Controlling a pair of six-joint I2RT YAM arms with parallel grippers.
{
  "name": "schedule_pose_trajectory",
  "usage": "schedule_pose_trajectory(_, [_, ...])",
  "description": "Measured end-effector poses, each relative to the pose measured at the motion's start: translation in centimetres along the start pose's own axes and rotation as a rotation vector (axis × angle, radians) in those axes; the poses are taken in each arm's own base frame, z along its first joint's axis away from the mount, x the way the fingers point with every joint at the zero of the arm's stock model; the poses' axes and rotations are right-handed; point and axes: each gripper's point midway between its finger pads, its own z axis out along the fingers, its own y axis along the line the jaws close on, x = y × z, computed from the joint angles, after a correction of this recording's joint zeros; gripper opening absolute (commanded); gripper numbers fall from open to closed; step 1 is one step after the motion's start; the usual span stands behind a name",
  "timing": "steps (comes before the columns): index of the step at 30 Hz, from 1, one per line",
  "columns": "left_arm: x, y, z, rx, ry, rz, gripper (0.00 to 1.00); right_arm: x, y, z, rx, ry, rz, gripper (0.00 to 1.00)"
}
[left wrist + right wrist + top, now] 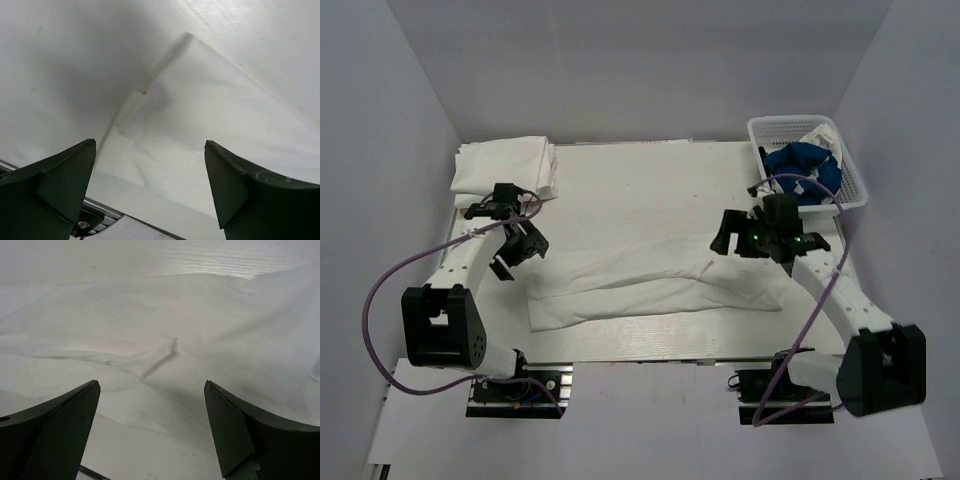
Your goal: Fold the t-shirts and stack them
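A stack of folded white shirts (505,165) sits at the far left corner of the bench (640,180). The left gripper (520,253), jaws apart and empty, hovers by the left end of the white t-shirt (650,290), which lies as a long band across the bench's middle (apparently halfway through its fold). The right gripper (738,236), likewise spread and empty, tilts down over the band's right part. Next, I judge, each must pinch an end and fold crosswise. A blue shirt (800,162) waits in the basket (856,180).
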Motion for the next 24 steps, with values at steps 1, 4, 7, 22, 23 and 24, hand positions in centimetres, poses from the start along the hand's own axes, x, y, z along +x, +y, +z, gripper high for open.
schedule_pose_trajectory(1, [-0.2, -0.5, -0.4, 0.032, -0.009, 0.007, 0.99, -0.3, 0.9, 0.9, -0.037, 0.018, -0.02, 0.9])
schedule_pose_trajectory(4, [-0.5, -1.7, -1.4, 0.114, -0.035, 0.022, 0.99, 0.1, 2.6, 3.5, -0.091, 0.095, -0.063, 0.82])
schedule_pose_trajectory(7, [-0.6, -2.3, -1.9, 0.153, -0.045, 0.035, 0.99, 1.1, 3.3, 5.4, -0.1, 0.164, -0.096, 0.6])
schedule_pose_trajectory(22, [-0.1, -2.4, -1.5, 0.165, -0.03, 0.054, 0.99, 4.1, -0.2, 8.4, 0.202, 0.276, -0.175, 0.55])
schedule_pose_trajectory(23, [-0.1, -2.5, -1.5, 0.169, -0.028, 0.056, 0.99, 4.0, -0.4, 8.4, 0.213, 0.272, -0.177, 0.55])
schedule_pose_trajectory(24, [-0.1, -2.5, -1.5, 0.173, -0.028, 0.057, 0.99, 4.0, -0.4, 8.5, 0.219, 0.271, -0.179, 0.49])
